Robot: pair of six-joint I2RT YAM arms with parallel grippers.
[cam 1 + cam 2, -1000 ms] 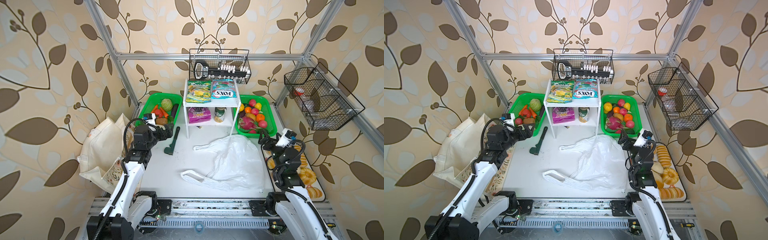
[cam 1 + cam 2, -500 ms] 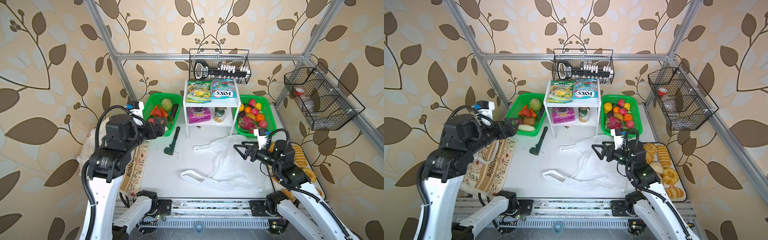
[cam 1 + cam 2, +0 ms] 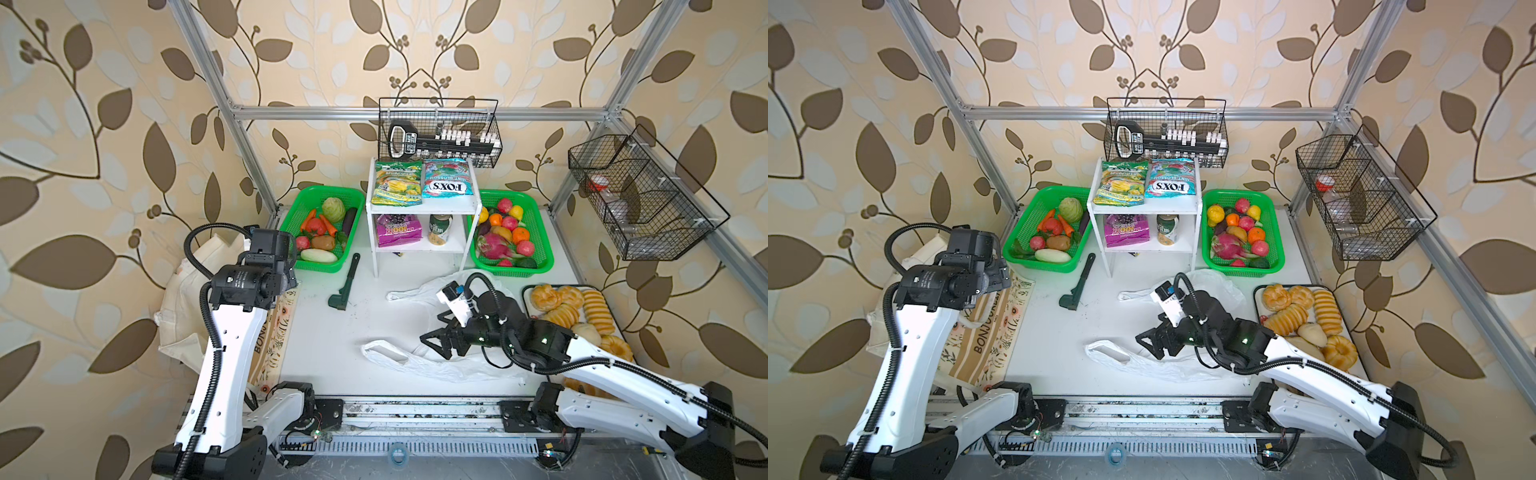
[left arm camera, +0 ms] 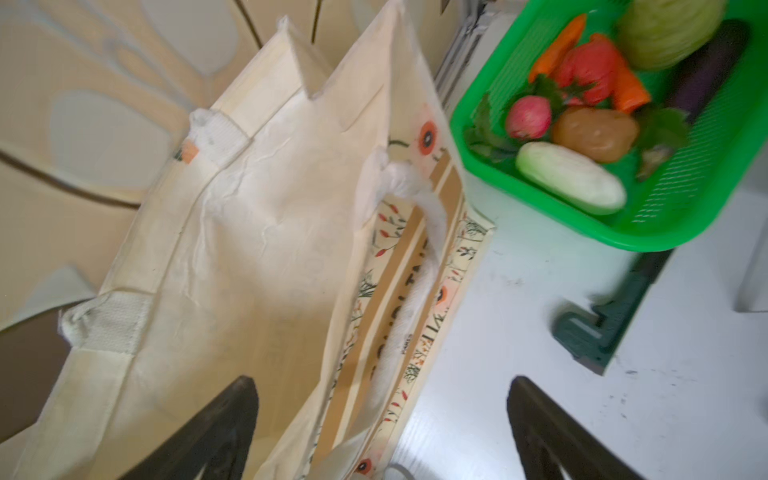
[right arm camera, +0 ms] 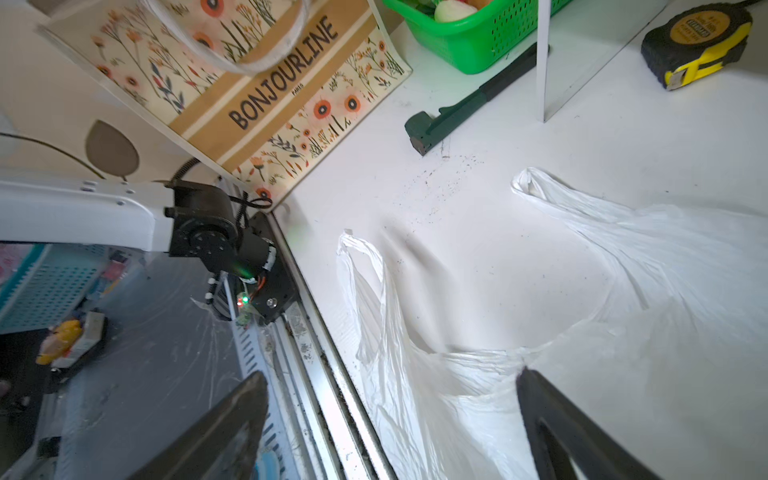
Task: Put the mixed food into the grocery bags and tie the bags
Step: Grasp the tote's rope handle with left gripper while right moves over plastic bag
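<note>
a: we have the right gripper (image 3: 434,345) spread wide and empty, low over the plastic bag (image 3: 449,370). the bag's handles point left, and the right arm's nearer.
b: left gripper (image 4: 380,386) gapes empty above the tote (image 4: 249,228), on the left. left wrist view shows us its mouth looking open; the top views hide that.
a: fox's packet (image 3: 446,185) sits on the far shelf (image 3: 424,208).

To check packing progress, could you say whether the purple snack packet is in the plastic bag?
No, the purple snack packet sits on the lower shelf of the white rack.
</note>
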